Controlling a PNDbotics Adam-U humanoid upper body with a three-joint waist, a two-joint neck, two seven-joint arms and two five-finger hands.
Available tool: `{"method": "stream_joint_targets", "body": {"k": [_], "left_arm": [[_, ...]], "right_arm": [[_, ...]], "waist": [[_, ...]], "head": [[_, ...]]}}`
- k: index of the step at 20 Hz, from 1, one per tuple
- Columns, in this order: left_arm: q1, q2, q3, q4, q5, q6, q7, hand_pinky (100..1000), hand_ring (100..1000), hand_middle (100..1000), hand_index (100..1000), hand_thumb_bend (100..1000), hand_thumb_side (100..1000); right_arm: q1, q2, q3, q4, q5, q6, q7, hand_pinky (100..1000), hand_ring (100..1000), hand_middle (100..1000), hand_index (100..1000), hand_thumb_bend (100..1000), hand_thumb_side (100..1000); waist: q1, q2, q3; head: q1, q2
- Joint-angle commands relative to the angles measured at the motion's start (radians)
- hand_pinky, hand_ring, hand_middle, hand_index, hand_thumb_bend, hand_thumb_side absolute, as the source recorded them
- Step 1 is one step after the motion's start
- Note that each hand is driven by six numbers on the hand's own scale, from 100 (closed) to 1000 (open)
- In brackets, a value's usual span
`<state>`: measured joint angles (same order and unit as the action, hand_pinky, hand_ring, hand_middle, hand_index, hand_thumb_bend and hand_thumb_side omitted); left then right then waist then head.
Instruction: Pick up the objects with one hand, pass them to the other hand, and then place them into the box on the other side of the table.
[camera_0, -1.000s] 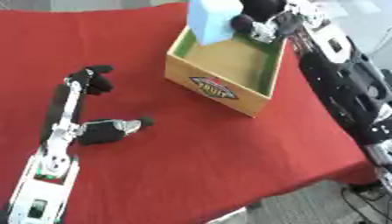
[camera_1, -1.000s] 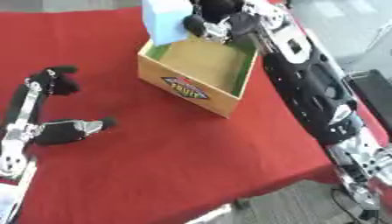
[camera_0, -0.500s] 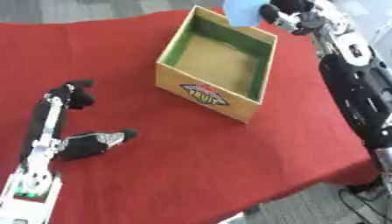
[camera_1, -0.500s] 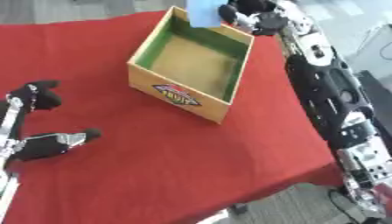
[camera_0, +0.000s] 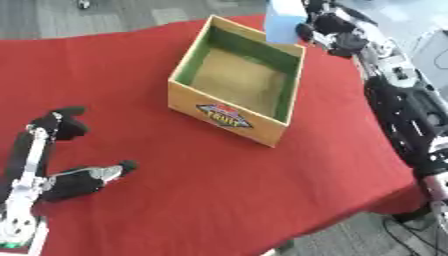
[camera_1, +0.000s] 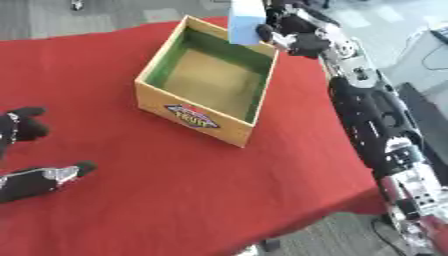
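Note:
A light blue block (camera_0: 284, 21) hangs above the far right corner of the wooden box (camera_0: 229, 114), with my right hand (camera_0: 331, 31) curled round it. The box has a green inner lining, a brown floor and a printed label on its front wall; nothing shows inside it. My left hand (camera_0: 68, 181) hovers open at the lower left above the red cloth, its thumb stretched toward the middle, holding nothing.
A red cloth (camera_0: 219, 190) covers the table, whose front edge runs across the lower right. Grey floor lies beyond it. My right forearm (camera_1: 372, 120) stretches along the table's right side. A small dark object (camera_0: 84, 4) lies on the floor at the far edge.
The camera has tilted, shifting the whole picture. My right hand with the blue block has moved sideways to the box's far right corner. My left hand hovers as before.

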<state>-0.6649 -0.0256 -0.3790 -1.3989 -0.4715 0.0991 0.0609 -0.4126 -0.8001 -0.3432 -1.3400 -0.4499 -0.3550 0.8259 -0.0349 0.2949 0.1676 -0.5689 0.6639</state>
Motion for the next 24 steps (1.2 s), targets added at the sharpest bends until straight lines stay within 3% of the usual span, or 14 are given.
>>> {"method": "stream_joint_targets", "body": {"k": [1,9,11,12,18,24], "left_arm": [[-0.005,0.011,0.003,-0.034,-0.001,0.006,-0.005,730,639,543,794,917,211],[0.000,0.008,0.002,-0.039,-0.003,0.010,-0.012,732,641,543,794,910,225],[0.001,0.007,0.002,-0.036,-0.003,0.011,-0.013,733,641,544,794,909,230],[0.001,0.006,0.002,-0.034,-0.003,0.011,-0.013,733,641,544,795,908,233],[0.001,0.004,0.004,-0.029,-0.001,0.013,-0.008,733,640,543,795,905,238],[0.004,0.001,0.004,-0.023,-0.002,0.014,-0.008,734,639,542,796,905,240]], "right_arm": [[-0.009,-0.055,-0.003,0.027,0.025,-0.096,0.048,829,876,456,543,100,305],[-0.009,-0.050,0.028,0.078,0.072,-0.172,0.042,856,938,539,662,100,280],[-0.011,-0.048,0.032,0.070,0.057,-0.186,0.064,877,991,621,749,100,285],[-0.012,-0.047,0.034,0.065,0.049,-0.193,0.073,893,1000,704,828,100,282],[-0.009,-0.047,0.053,0.026,0.073,-0.252,0.081,951,1000,840,994,100,254],[0.000,-0.042,0.084,-0.008,0.183,-0.364,0.081,1000,1000,961,1000,100,238]], "waist": [[-0.001,-0.027,0.000],[-0.003,-0.024,0.005],[-0.003,-0.023,0.005],[-0.004,-0.023,0.005],[-0.005,-0.022,0.007],[-0.006,-0.022,0.009]], "head": [[-0.010,-0.019],[-0.008,-0.017],[-0.007,-0.015],[-0.007,-0.014],[-0.003,-0.007],[-0.003,-0.003]]}}
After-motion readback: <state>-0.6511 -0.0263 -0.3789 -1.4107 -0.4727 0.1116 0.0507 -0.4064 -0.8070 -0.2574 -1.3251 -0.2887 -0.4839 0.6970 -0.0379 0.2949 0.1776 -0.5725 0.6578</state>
